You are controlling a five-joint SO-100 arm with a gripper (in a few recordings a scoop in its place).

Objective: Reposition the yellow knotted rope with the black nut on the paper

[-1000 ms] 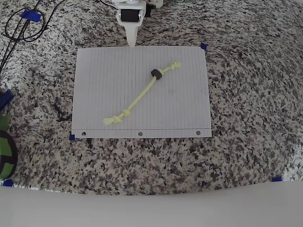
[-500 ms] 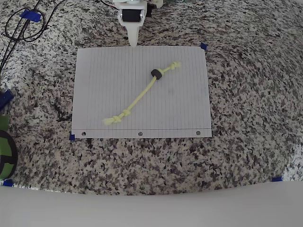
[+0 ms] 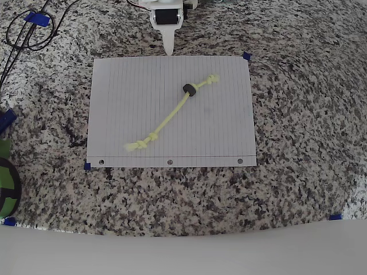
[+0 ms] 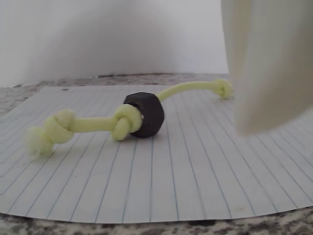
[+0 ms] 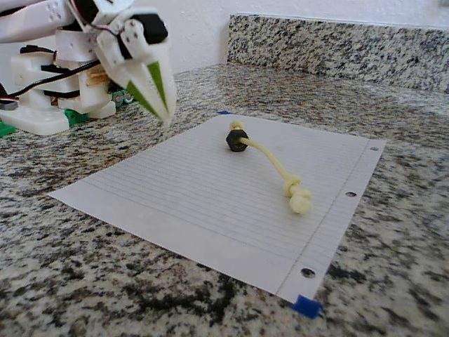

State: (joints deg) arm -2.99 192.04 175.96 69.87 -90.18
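Overhead view: the paper [image 3: 132, 97], a white lined sheet with three punched holes along its near edge, lies flat on a speckled grey granite worktop [image 3: 298, 114]. The yellow knotted rope [image 3: 169, 119] runs diagonally across it, a thin pale cord with a knot near each frayed end; the black nut [image 3: 189, 89] sits on it close to the upper right knot. The white gripper [image 3: 168, 50] tapers to a point at the paper's far edge, jaws pressed together and empty, away from the rope. Black cables [image 3: 26, 31] coil at the upper left; blue tape bits [image 3: 247, 56] mark corners.

Wrist view: the hexagonal nut [image 4: 146, 113] rests against a knot, with the rope [image 4: 88, 125] lying on the lines.

Fixed view: the gripper [image 5: 163, 107] hangs above the worktop just beside the paper [image 5: 175, 189], clenched on nothing.
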